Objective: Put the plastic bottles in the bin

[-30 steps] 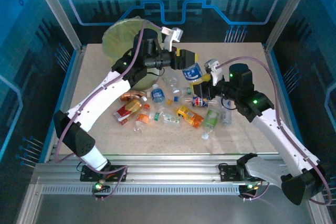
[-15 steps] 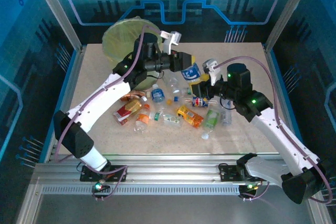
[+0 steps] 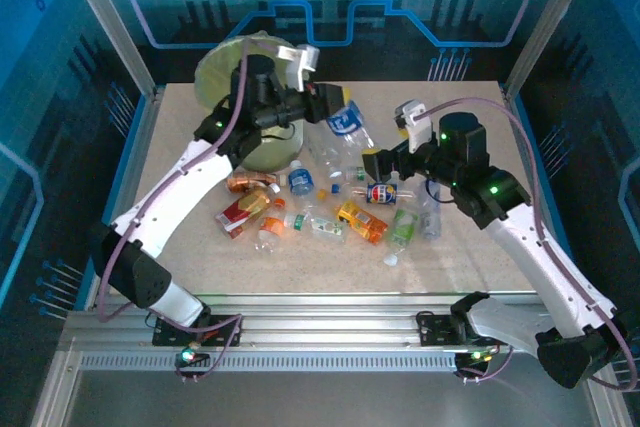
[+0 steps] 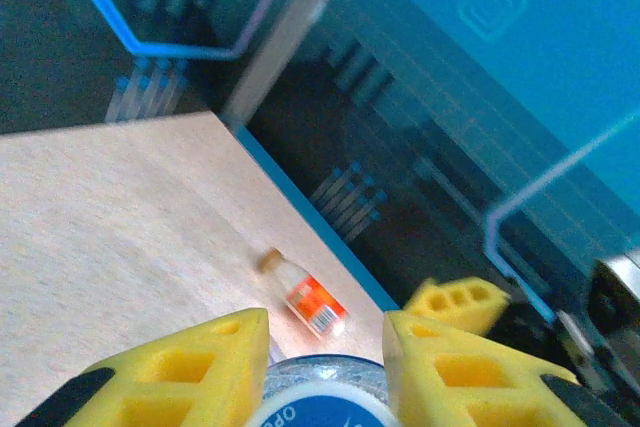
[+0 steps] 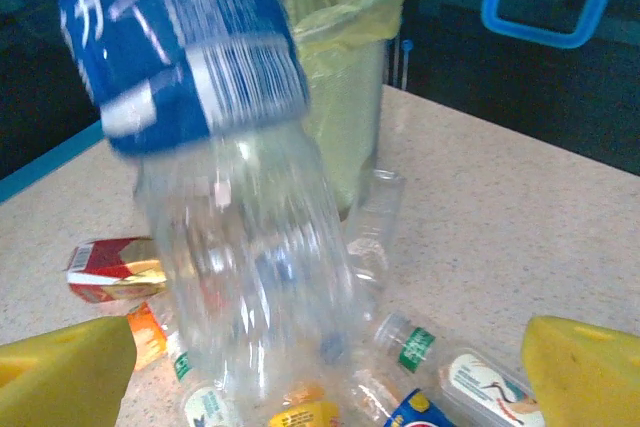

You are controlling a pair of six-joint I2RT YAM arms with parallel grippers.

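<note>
Carry step. The left gripper (image 3: 330,107) is clamped on a blue-label bottle (image 3: 346,122), which hangs clear of the table (image 3: 450,107), just right of the bin (image 3: 215,62) and not yet over its mouth. The right gripper (image 3: 385,157) is wide open and holds nothing, hovering over the right side of the pile (image 3: 330,212) that lies in front of the bin.

Next move, as I read it: swing the left arm further left until the bottle is over the liner, then open. The bottle sticks out sideways from the fingers, so the free end needs to clear the rim. The right arm is still too high to pick from the pile.

View differences:
- The top view gives the layout: both arms, bin, and pile.
- The left wrist view shows the grip: the left gripper (image 4: 325,357) has both yellow fingers tight against the blue-label bottle (image 4: 325,397). It also shows a stray orange-label bottle (image 4: 305,302) near the table edge.
- The right wrist view shows the blue-label bottle (image 5: 200,67) tilted, label end up, with the bin (image 5: 350,67) behind it. The right gripper (image 5: 320,367) has its fingers far apart at the frame corners.
</note>
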